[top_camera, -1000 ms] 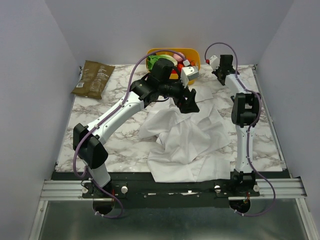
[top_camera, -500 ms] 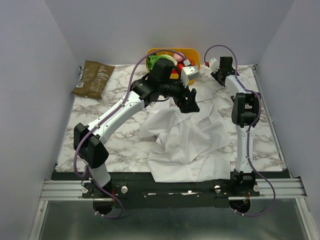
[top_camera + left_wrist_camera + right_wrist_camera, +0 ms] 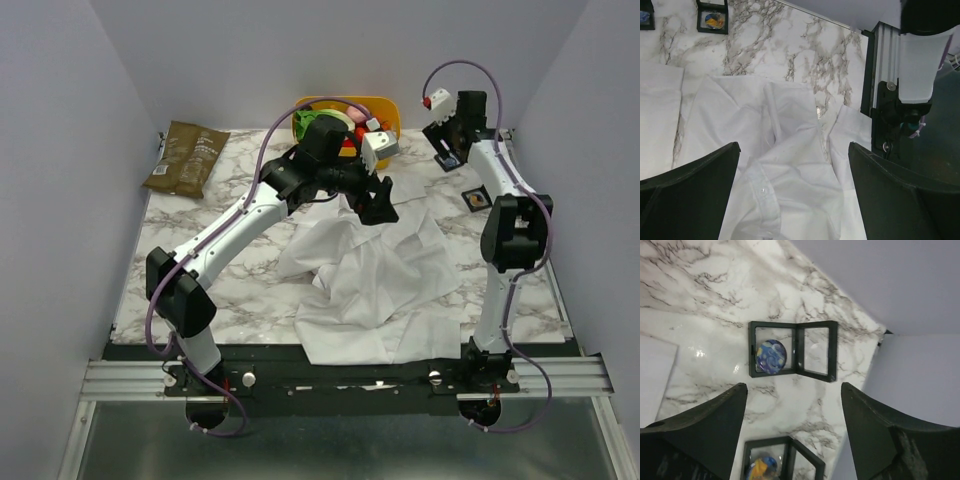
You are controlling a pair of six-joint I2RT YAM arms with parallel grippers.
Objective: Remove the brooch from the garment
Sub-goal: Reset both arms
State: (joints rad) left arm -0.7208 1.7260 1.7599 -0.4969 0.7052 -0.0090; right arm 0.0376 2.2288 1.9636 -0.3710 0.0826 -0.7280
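Observation:
The garment, a white collared shirt, lies crumpled at the table's middle. My left gripper hovers over its far edge. In the left wrist view it stands open above a buttoned cuff of the garment, holding nothing. My right gripper is raised at the back right. Seen from its wrist it is open and empty above two open black cases. A round blue swirl brooch lies in the far case. An orange-and-blue round piece lies in the nearer case.
A yellow bin of toys stands at the back centre, a brown bag at the back left. A flat white sheet lies beside the cases. The table's metal rail and the side walls bound the space.
My right gripper went from shut to open and rose away from the table, the arm swinging right and uncovering the nearer case. The left arm stayed put.

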